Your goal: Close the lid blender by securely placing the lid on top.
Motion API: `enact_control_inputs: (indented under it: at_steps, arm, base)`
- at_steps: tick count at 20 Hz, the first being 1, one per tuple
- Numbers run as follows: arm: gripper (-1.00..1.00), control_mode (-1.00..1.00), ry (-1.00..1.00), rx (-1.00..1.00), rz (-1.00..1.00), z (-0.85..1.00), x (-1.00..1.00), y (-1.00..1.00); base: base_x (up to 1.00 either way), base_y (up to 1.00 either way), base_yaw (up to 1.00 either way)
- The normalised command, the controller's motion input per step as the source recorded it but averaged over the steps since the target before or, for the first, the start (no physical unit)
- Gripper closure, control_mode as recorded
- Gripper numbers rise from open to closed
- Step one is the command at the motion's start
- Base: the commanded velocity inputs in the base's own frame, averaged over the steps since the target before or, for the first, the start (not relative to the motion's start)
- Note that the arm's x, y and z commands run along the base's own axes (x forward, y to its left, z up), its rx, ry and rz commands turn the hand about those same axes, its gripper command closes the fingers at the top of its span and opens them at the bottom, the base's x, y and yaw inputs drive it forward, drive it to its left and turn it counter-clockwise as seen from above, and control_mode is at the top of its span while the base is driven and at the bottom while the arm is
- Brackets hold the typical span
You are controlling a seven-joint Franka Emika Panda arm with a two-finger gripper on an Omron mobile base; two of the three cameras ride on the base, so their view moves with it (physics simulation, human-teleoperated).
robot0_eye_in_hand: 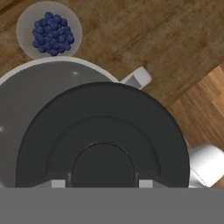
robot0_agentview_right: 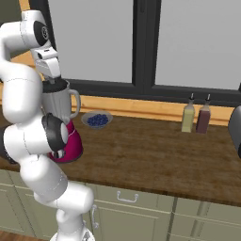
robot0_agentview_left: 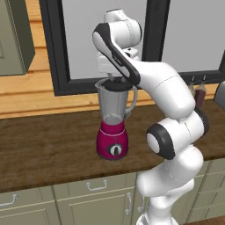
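The blender [robot0_agentview_left: 113, 138] stands on the wooden counter, with a magenta base and a clear grey jar [robot0_agentview_right: 59, 106] whose handle points right. My gripper [robot0_agentview_left: 116, 79] hangs straight down over the jar's mouth, shut on the lid [robot0_eye_in_hand: 105, 127], a dark round disc held by its raised centre. In the hand view the lid covers most of the jar [robot0_eye_in_hand: 26, 100] but sits off-centre, leaving the jar's inside and rim bare on one side. From the base views the lid [robot0_agentview_right: 55, 84] is level with the jar's mouth; whether it touches the rim I cannot tell.
A bowl of blueberries [robot0_agentview_right: 97, 119] sits just behind and right of the blender. Two small bottles [robot0_agentview_right: 188, 117] stand farther right by the window sill. A dark object [robot0_agentview_right: 236, 127] juts in at the right edge. The counter [robot0_agentview_left: 44, 140] runs left.
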Motion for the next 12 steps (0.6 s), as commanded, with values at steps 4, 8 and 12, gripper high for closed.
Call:
enact_control_inputs:
  at_steps: [4,8,12]
  arm:
    - [1.0,-1.0,0.0,0.0,0.0,0.0,0.0,0.0]
    - [1.0,-1.0,0.0,0.0,0.0,0.0,0.06,0.01]
    - [1.0,-1.0,0.0,0.0,0.0,0.0,0.12,0.07]
  base:
    - [0.0,0.0,0.0]
    - [0.0,0.0,0.0]
    - [0.0,0.0,0.0]
